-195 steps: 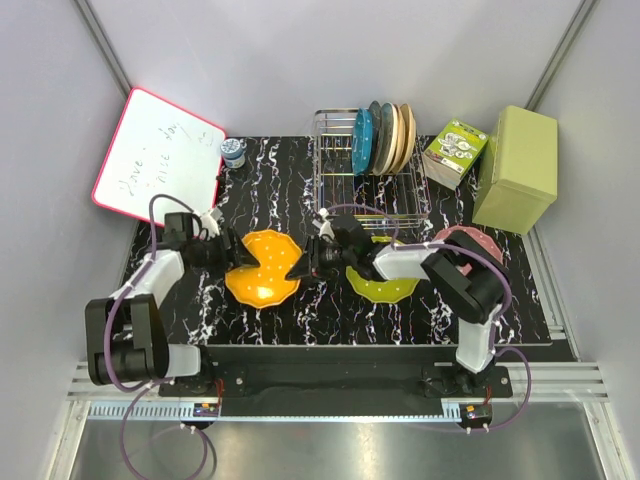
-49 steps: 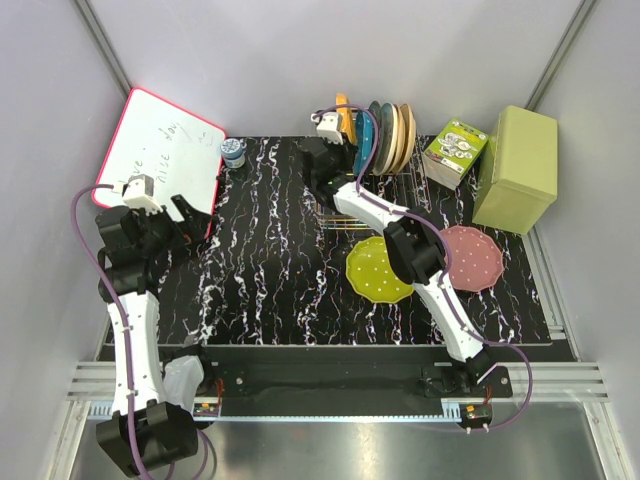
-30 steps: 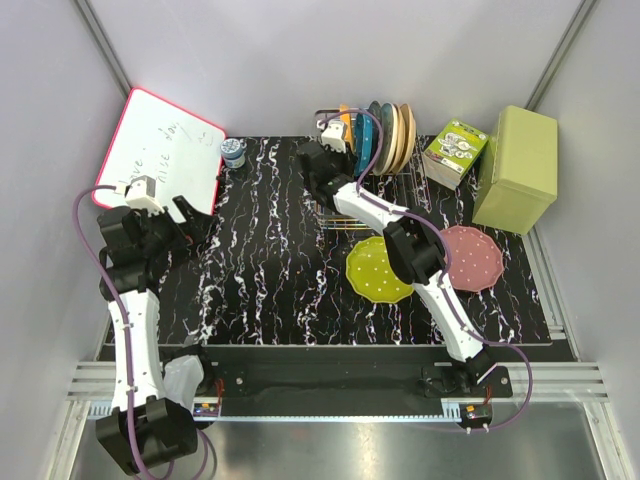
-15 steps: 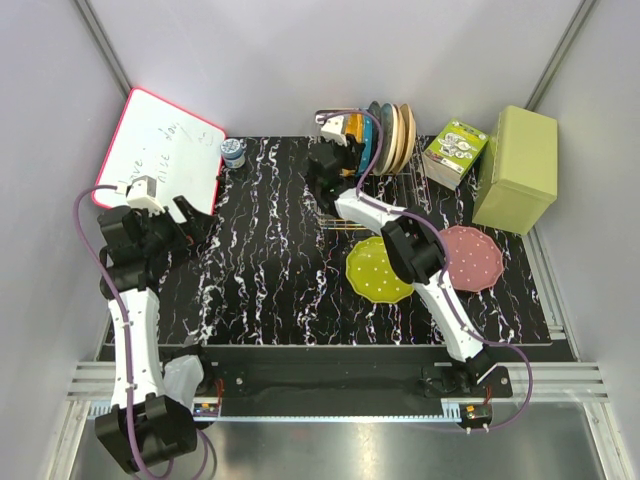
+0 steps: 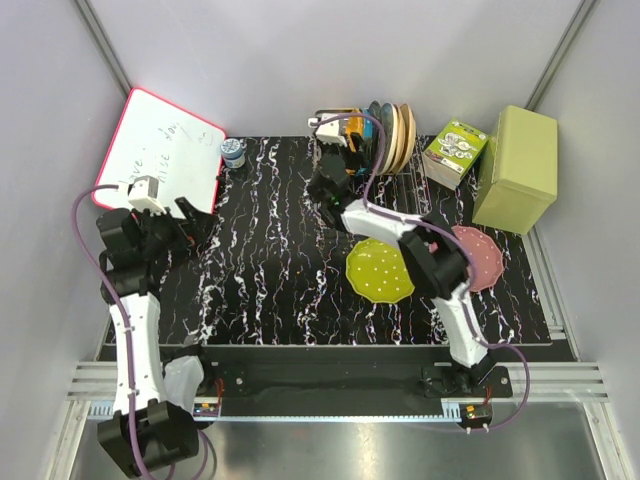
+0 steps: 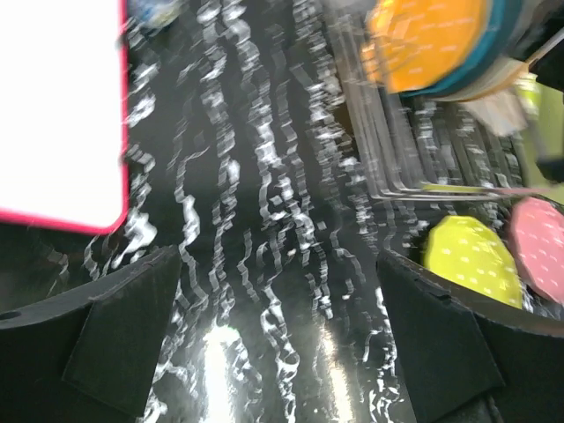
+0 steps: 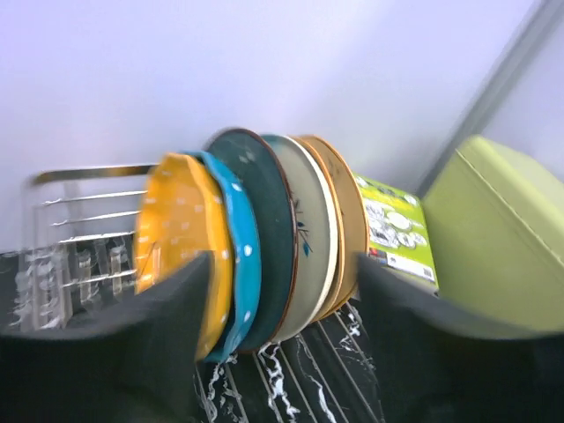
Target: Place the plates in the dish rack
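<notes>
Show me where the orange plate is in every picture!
Top external: orange plate at the top middle, standing in the dish rack.
Left wrist: orange plate top right, blurry.
Right wrist: orange plate left of middle, frontmost in the row.
Shared landmark: the dish rack, chrome wires in all three.

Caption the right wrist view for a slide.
Right gripper open before the orange plate, racked upright beside the blue plate in the dish rack.
</notes>
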Robot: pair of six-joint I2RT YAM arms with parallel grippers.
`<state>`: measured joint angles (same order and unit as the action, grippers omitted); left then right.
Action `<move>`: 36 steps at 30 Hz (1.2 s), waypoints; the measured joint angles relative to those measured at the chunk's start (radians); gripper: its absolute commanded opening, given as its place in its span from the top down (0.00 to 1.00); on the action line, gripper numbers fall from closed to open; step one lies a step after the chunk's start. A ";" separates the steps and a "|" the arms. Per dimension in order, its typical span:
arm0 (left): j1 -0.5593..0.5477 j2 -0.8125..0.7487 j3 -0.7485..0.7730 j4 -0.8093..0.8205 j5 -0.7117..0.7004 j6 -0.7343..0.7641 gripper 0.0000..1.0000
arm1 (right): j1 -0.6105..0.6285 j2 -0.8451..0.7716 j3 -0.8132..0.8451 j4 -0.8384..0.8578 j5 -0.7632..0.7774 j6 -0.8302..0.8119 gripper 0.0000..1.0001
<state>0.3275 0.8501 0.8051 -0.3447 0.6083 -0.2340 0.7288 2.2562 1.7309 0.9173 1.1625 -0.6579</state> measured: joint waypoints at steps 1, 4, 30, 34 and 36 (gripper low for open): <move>-0.009 -0.015 -0.008 0.022 0.020 -0.006 0.01 | 0.018 -0.065 -0.058 -0.014 -0.024 -0.002 0.14; -0.116 -0.063 -0.031 0.066 0.049 -0.022 0.01 | 0.074 -0.326 -0.291 -0.117 -0.121 0.018 0.20; -0.774 0.435 -0.060 0.093 -0.223 -0.072 0.03 | -0.465 -1.126 -0.856 -1.404 -1.159 0.681 0.00; -0.794 0.486 -0.049 0.127 -0.210 -0.100 0.04 | -0.496 -1.067 -0.852 -1.411 -1.227 0.721 0.05; -0.806 0.494 -0.033 0.155 -0.184 -0.110 0.05 | -0.500 -0.989 -0.851 -1.409 -1.270 0.734 0.05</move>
<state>-0.4789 1.3441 0.7719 -0.1898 0.4244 -0.3439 0.2287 1.2671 0.8803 -0.4919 -0.1078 0.0765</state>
